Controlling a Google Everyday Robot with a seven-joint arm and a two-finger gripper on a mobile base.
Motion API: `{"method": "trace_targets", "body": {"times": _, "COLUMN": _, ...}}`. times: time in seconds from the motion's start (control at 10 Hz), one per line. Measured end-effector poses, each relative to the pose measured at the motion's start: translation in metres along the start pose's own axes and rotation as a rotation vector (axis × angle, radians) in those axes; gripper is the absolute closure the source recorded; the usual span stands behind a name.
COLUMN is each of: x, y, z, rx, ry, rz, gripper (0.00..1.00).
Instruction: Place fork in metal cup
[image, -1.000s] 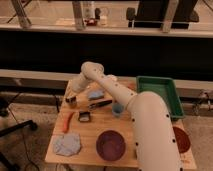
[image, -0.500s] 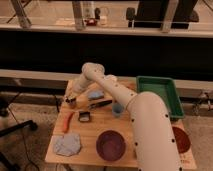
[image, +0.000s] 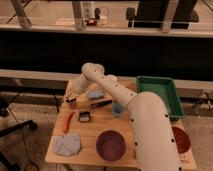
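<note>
A white end effector (image: 70, 99) hovers over a tan table (image: 91, 135) with green tray (image: 155, 79) and purple bowl (image: 111, 145).

Light wooden tabletop (image: 90, 136), rectangular, carried everything noted.

- Far right: green tray (image: 159, 95) sat against the back edge.
- Near right: dark red plate (image: 181, 140), partly hidden behind the arm.
- Near centre: purple bowl (image: 111, 145).
- Near left corner: crumpled blue-grey cloth (image: 67, 145) lay flat.
- Just beyond the cloth: orange object (image: 66, 121). The metal cup (image: 84, 117) stood beside it to the right, small and dark inside.
- Mid-table: light-blue cup (image: 117, 109) stood upright.
- Behind the metal cup: a dark long-handled utensil (image: 102, 104) and a pale blue item (image: 95, 94) lay close together.

Claw (image: 70, 99) was low at the tabletop's left edge, left of the pale blue item.
</note>
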Motion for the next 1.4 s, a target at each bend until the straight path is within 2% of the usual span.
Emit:
{"method": "trace_targets", "body": {"times": 0.6, "x": -0.005, "y": 0.000, "z": 0.012, "rx": -0.029, "ry": -0.005, "rz": -0.021, "gripper": 0.96}}
{"method": "trace_targets", "body": {"times": 1.4, "x": -0.002, "y": -0.002, "z": 0.011, "rx": -0.028, "ry": 0.013, "rz": -0.014, "gripper": 0.96}}
